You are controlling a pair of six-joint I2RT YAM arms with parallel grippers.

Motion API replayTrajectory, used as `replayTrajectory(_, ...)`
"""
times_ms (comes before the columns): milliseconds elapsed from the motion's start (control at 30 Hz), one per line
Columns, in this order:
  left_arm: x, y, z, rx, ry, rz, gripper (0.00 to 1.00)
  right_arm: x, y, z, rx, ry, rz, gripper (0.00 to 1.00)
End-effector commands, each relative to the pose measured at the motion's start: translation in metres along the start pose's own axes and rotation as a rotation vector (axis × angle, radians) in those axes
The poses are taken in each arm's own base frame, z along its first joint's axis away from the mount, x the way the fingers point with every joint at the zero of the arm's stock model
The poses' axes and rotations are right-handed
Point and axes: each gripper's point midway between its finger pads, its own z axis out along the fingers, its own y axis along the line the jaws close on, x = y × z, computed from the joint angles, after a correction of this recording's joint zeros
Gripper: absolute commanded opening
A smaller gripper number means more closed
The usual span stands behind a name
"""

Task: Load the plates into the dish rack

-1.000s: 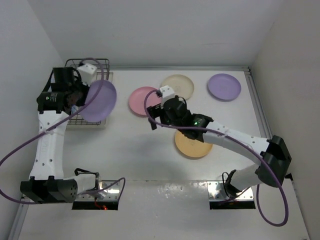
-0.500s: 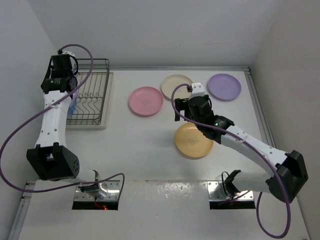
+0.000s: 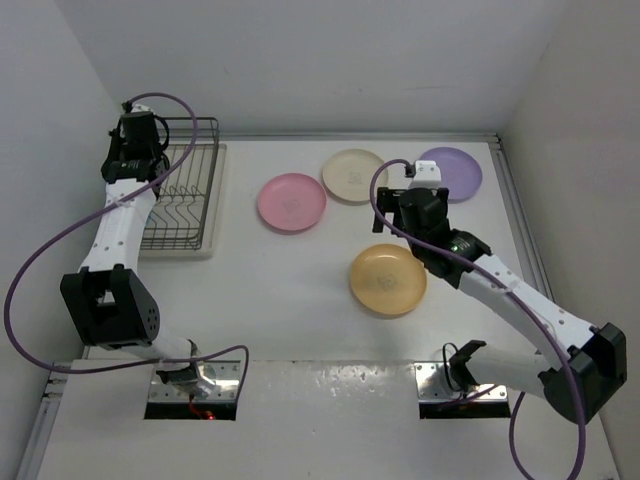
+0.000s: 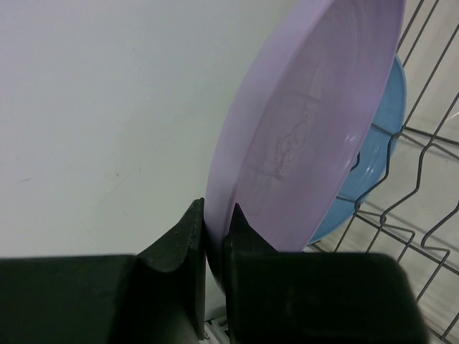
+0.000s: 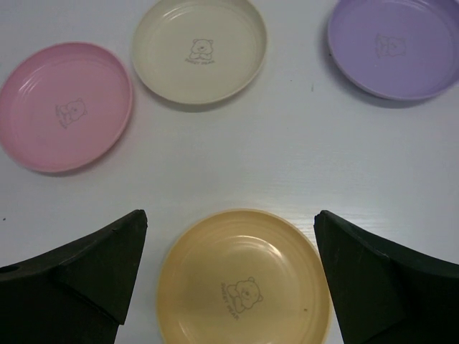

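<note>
My left gripper (image 4: 215,222) is shut on the rim of a purple plate (image 4: 308,129), which stands on edge at the left side of the dish rack (image 3: 185,195). A blue plate (image 4: 380,143) stands right behind it among the rack wires (image 4: 423,236). In the top view the left gripper (image 3: 138,162) is over the rack's far left corner, and the arm hides both plates. My right gripper (image 5: 229,215) is open and empty, above the far edge of the yellow-orange plate (image 5: 244,279); in the top view it (image 3: 418,215) hovers between that plate (image 3: 388,279) and the second purple plate (image 3: 450,172).
The pink plate (image 3: 291,202) and the cream plate (image 3: 354,175) lie flat mid-table, right of the rack. White walls close the left, far and right sides. The left wall is close beside the held plate.
My left arm swung the purple plate to the rack's left side and turned it on edge. My right arm moved right, from near the pink plate to above the yellow-orange one.
</note>
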Motion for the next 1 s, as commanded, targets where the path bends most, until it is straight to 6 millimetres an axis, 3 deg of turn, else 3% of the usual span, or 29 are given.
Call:
replayTrajectory(0, -0.016, 0.016, -0.004, -0.069, -0.053, -0.058, 0.0, -0.026, -0.015, -0.008, 0.048, -0.058, 0.042, 1.0)
replayTrajectory(367, 0.012, -0.029, 0.018, 0.059, -0.028, -0.029, 0.0, -0.045, -0.031, -0.029, 0.1, -0.05, 0.035, 1.0)
replayTrajectory(433, 0.017, -0.033, 0.018, 0.064, -0.018, -0.033, 0.0, -0.036, -0.037, -0.032, 0.121, -0.041, 0.046, 1.0)
replayTrajectory(467, 0.023, -0.039, 0.021, 0.069, -0.004, -0.029, 0.0, -0.042, -0.04, -0.038, 0.118, -0.071, 0.075, 1.0)
replayTrajectory(633, 0.036, -0.048, 0.029, 0.082, 0.029, -0.027, 0.04, -0.022, -0.054, -0.047, 0.143, -0.051, 0.077, 1.0)
replayTrajectory(700, 0.041, -0.053, 0.029, 0.096, 0.041, -0.03, 0.15, -0.008, -0.06, -0.047, 0.154, -0.016, 0.064, 1.0)
replayTrajectory(800, 0.045, -0.052, 0.026, 0.117, 0.047, -0.037, 0.55, 0.021, -0.06, -0.042, 0.135, 0.126, 0.122, 1.0)
replayTrajectory(833, 0.049, -0.051, 0.027, 0.125, 0.056, -0.036, 0.72, 0.046, -0.059, -0.041, 0.101, 0.266, 0.163, 1.0)
replayTrajectory(967, 0.036, -0.039, 0.016, 0.145, 0.027, -0.033, 0.83, 0.098, -0.069, -0.038, 0.158, 0.509, 0.218, 1.0)
